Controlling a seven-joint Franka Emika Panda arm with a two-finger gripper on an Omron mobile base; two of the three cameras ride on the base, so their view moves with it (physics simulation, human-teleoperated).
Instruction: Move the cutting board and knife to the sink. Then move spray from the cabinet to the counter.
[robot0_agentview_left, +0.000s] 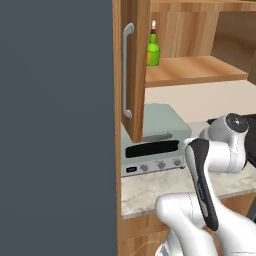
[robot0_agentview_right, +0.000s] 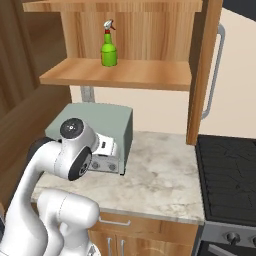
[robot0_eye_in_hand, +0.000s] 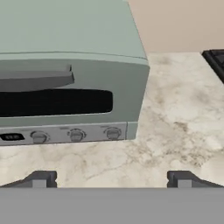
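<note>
The spray (robot0_agentview_right: 109, 46), a green bottle with a red neck and white trigger, stands upright on the lower shelf of the open cabinet (robot0_agentview_right: 120, 75). From the other side the spray (robot0_agentview_left: 153, 50) shows just past the cabinet door (robot0_agentview_left: 134, 75) with its silver bar handle. My gripper (robot0_eye_in_hand: 111, 180) is open with nothing between its fingertips (robot0_eye_in_hand: 40, 179). It hangs low over the marbled counter (robot0_eye_in_hand: 175, 118), well below the shelf, facing the toaster oven's front. The cutting board, the knife and the sink are out of view.
A pale green toaster oven (robot0_agentview_right: 95, 122) sits on the counter (robot0_agentview_right: 160, 175) under the shelf, at the left. The black stovetop (robot0_agentview_right: 230, 175) borders the counter on the right. The open cabinet door (robot0_agentview_right: 202, 75) juts out above the counter's right end.
</note>
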